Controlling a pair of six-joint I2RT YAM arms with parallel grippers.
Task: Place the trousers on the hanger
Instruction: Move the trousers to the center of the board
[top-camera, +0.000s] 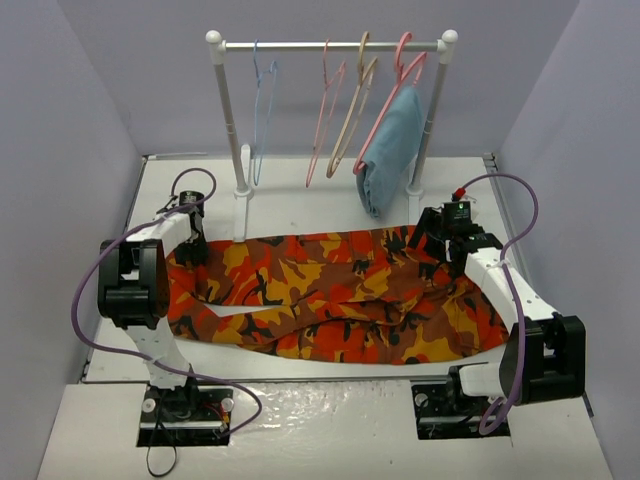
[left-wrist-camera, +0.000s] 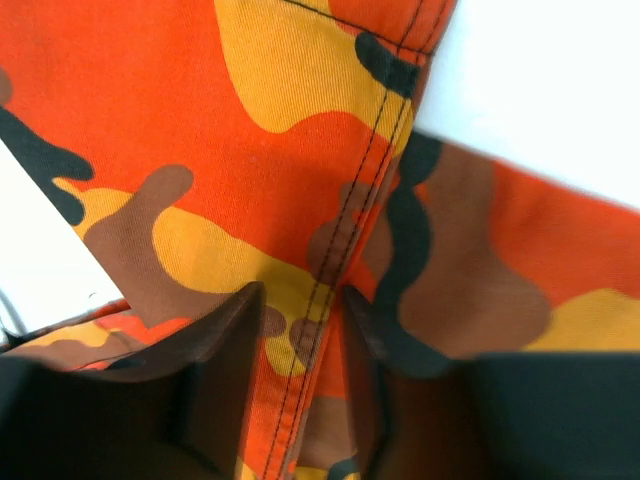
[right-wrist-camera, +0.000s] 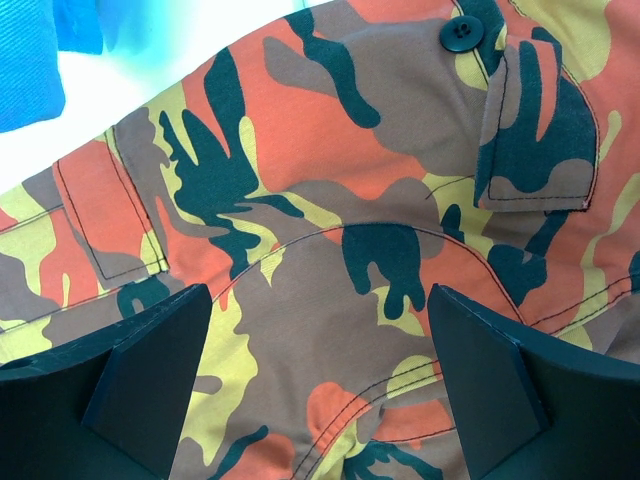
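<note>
The trousers (top-camera: 330, 295) lie flat on the white surface (top-camera: 300, 200), stretched across the middle of the overhead frame from left to right. Behind them, at the top of the frame, stands a white rack (top-camera: 330, 45). The light-blue wire hanger (top-camera: 262, 110) hangs by its hook near the rack's left end, well apart from the trousers. Further right on the rail hang a pink hanger (top-camera: 325, 115), a tan hanger (top-camera: 352, 115) and another pink one carrying a folded light-blue garment (top-camera: 392, 150).

The left claw (left-wrist-camera: 303, 300) sits on the left end of the trousers. Its fingers (left-wrist-camera: 225, 340) are drawn close together and pinch a raised ridge of cloth along a stitched seam.

The right claw (right-wrist-camera: 320, 300) is at the right end of the trousers, over the waist part. Its fingers are spread wide with nothing between them but the cloth below. A dark button (right-wrist-camera: 459, 33) and a pocket flap (right-wrist-camera: 535, 130) show in the upper right of its wrist view.
</note>
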